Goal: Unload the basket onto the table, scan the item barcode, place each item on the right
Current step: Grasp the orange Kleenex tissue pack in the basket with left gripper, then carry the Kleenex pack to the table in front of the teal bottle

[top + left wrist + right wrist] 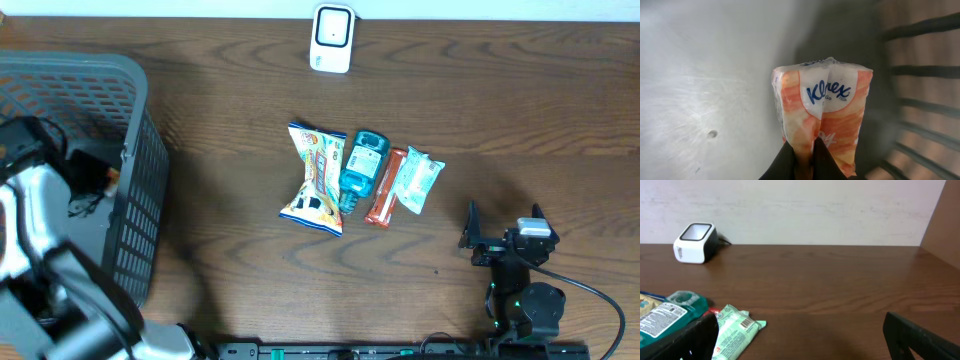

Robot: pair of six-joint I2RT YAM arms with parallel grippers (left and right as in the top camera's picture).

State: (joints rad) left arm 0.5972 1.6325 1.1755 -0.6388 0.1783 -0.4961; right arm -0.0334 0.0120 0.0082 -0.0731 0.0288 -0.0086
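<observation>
An orange-and-white Kleenex tissue pack point(822, 110) fills the left wrist view, above the grey floor of the basket. My left gripper point(804, 150) is shut on the pack's lower edge, which is pinched between its black fingers. From overhead, the left arm point(30, 200) reaches into the grey basket point(140, 160), and the pack is hardly visible there. The white barcode scanner point(332, 38) stands at the table's far edge. My right gripper point(505, 222) rests open at the front right with nothing between its fingers point(915, 335).
In the middle of the table lie a snack bag point(315, 180), a teal bottle point(362, 165), a red-orange bar point(385, 188) and a green packet point(417, 182) side by side. The basket's slatted wall point(925, 90) rises just right of the held pack.
</observation>
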